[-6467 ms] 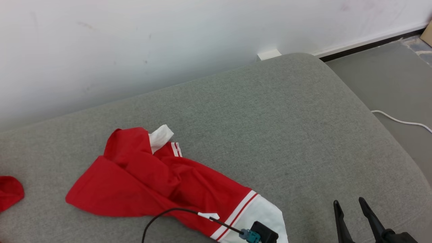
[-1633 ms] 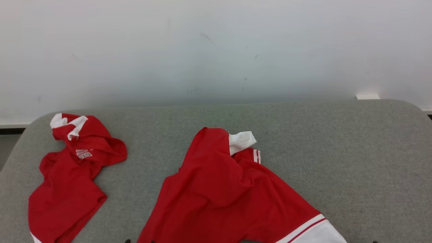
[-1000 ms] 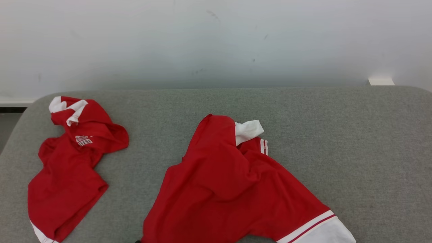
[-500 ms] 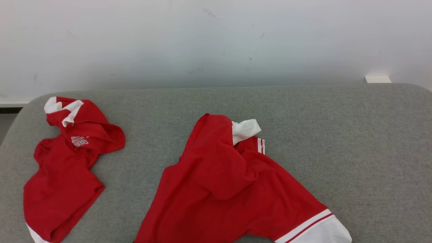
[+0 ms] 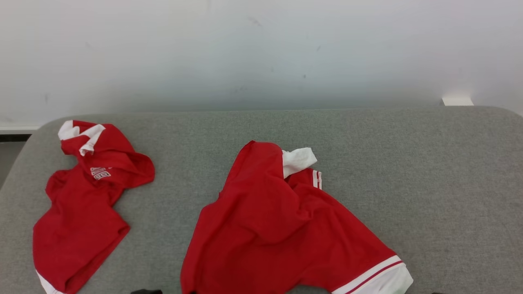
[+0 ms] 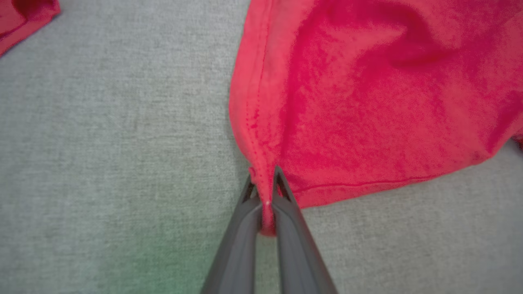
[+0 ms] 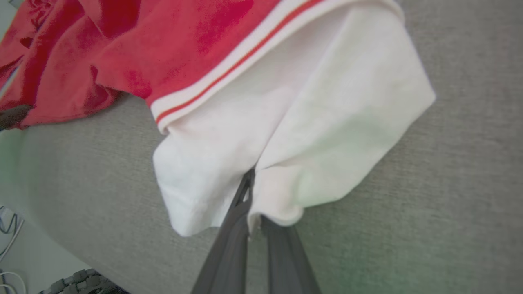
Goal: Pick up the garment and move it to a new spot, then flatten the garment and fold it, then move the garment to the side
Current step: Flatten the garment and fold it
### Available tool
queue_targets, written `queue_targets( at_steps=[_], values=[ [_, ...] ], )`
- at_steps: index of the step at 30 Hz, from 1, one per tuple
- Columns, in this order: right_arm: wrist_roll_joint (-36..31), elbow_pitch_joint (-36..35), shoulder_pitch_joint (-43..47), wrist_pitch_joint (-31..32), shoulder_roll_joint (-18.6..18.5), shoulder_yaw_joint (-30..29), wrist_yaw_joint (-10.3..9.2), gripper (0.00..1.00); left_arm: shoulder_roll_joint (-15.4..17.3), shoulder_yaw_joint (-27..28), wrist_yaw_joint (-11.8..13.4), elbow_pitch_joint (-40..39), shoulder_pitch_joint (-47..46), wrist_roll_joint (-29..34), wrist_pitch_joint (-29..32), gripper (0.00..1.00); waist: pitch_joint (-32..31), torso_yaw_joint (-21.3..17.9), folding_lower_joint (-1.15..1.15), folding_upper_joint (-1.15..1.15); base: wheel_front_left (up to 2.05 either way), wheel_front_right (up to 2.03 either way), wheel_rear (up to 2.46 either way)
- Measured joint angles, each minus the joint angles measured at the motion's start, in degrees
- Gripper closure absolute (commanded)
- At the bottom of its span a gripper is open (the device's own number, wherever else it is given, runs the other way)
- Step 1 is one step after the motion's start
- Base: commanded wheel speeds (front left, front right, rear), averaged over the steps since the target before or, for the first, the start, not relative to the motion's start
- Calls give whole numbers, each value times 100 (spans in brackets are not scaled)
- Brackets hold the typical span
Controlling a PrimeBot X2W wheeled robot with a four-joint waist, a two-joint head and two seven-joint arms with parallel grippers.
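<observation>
**Red cloth clamped at both near corners**

Your left gripper [image 6: 263, 180] is closed tight on the red hem corner of the garment [image 5: 278, 228]. A ridge of fabric is squeezed between its two dark fingers [image 6: 295, 228]. The rest of the red cloth spreads ahead of the tips and off to their right, lying on the grey cushion [image 5: 429, 171].

Your right gripper [image 7: 254, 192] is clamped on the edge of the white panel [image 7: 327, 114]. One finger lies on top of the fabric and the other goes under it. The white cloth fans out ahead of the tips, with the striped band [image 7: 245, 57] and then the red body beyond.

From the head view, the garment lies crumpled, and its near edge runs off the bottom of the frame, where your grippers hold it.

A second red garment [image 5: 81, 204] lies well out to the left of your left gripper, apart from the one you hold. A pale wall [image 5: 245, 53] stands beyond the cushion's far edge.
</observation>
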Motion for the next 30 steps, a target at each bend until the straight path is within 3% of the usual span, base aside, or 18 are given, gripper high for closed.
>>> queue_targets(
  at_steps=[3, 8, 18, 25, 30],
  values=[
    [689, -465, 6, -230, -15, -111, 16, 100, -111, 121, -69, -237, 17, -535, 175, 100, -72, -1, 0, 0, 0, 0, 0],
    [1753, -1706, -5, -486, -571, -592, 15, 100, -208, 335, -170, -1313, -7, -1759, 576, 100, -257, -11, 0, 0, 0, 0, 0],
    [2749, -3559, -366, -236, -1630, -1929, 15, 100, -210, 667, -158, -3716, -930, -3218, 1347, 100, -576, -89, 0, 0, 0, 0, 0],
    [3165, -4677, -720, 70, -1941, -3072, 15, 100, -227, 704, 296, -4993, -1731, -3737, 1917, 100, -684, -192, 0, 0, 0, 0, 0],
    [3333, -5001, -977, 421, -1976, -3880, 15, 100, -229, 705, 721, -5616, -2226, -3933, 2391, 100, -640, -244, 0, 0, 0, 0, 0]
  ],
)
